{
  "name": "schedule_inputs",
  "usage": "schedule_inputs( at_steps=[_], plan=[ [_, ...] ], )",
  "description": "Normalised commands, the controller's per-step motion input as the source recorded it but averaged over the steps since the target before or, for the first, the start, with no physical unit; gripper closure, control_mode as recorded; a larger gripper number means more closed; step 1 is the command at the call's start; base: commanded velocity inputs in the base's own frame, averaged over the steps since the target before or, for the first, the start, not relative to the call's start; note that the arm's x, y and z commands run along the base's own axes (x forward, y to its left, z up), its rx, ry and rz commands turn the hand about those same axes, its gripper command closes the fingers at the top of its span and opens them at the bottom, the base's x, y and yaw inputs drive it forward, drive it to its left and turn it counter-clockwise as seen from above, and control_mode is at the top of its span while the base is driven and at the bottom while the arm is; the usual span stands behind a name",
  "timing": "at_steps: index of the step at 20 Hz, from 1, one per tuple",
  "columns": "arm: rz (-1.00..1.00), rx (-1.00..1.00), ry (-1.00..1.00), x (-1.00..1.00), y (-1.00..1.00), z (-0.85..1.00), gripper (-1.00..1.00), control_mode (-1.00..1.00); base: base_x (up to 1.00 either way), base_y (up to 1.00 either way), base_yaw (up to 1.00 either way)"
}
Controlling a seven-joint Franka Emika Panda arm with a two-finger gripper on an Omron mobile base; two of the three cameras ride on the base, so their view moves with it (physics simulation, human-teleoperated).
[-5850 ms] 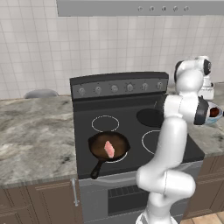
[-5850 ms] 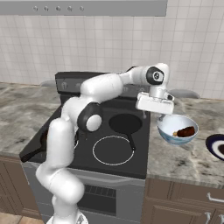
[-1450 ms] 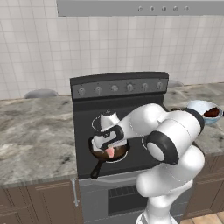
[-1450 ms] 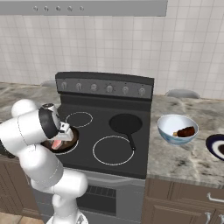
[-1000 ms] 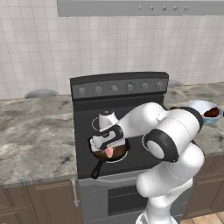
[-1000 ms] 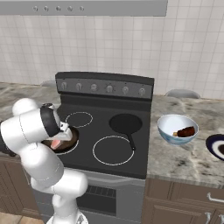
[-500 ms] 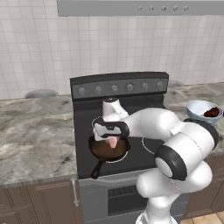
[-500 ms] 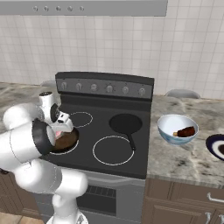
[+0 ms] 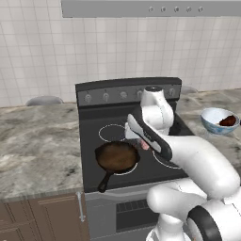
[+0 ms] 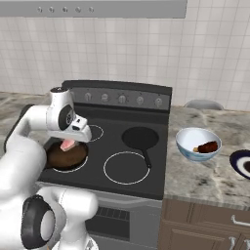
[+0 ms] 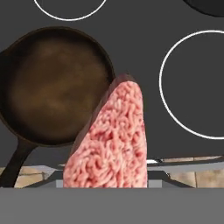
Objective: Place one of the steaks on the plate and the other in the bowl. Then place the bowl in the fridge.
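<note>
Now the arm hangs over the stove (image 9: 94, 141), and its fingers (image 10: 70, 143) are clamped on the pink steak (image 11: 114, 140), which is off the pan and in the air. From the left the steak (image 9: 144, 144) shows as a small pink bit under the white hand, just past the right rim of the skillet (image 9: 116, 157); from the right it (image 10: 67, 144) hangs above the far side of that same brown pan (image 10: 66, 157). Looking down along the hand, the meat lies flat, coarse and pale pink with a darker brown rim on its left, and the skillet (image 11: 52, 87) lies below and to its left with its handle running off toward the lower left corner. The fingertips themselves are hidden behind the steak there. That skillet sits on the front left burner, handle pointing at the stove's front edge. A second, black skillet (image 10: 140, 138) sits on the back right burner, handle toward the front. On the bench (image 10: 205, 168) to the right of the stove stands the bowl (image 10: 198, 143), white inside, with the dark steak (image 10: 207, 146) lying in it; from the left the bowl (image 9: 219, 120) shows near the right edge with the dark piece (image 9: 228, 121) against its far side. Further right, at the bench's right end, the dark plate (image 10: 242, 162) is cut off by the frame, well apart from the bowl.
</note>
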Motion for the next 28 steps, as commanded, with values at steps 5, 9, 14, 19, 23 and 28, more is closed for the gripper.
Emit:
schedule_inputs(
  at_steps=[5,9,14,19,23,28],
  plan=[
    [0.01,0.0,0.0,-0.81,-0.96,1.0,1.0,-1.0,0.0,0.0,0.0],
    [0.04,-0.02,-0.02,-0.49,-0.16,0.34,1.0,-1.0,0.0,0.0,0.0],
    [0.0,0.0,0.0,-0.03,0.0,0.0,1.0,1.0,-0.04,-0.03,0.0],
    [0.0,0.0,0.0,0.0,0.0,0.0,1.0,1.0,-0.25,-0.63,0.0],
    [0.0,0.0,0.0,0.0,0.0,0.0,1.0,1.0,-0.24,-0.98,0.0],
    [0.0,0.0,0.0,0.0,0.0,0.0,1.0,1.0,-0.31,-1.0,0.0]
  ],
)
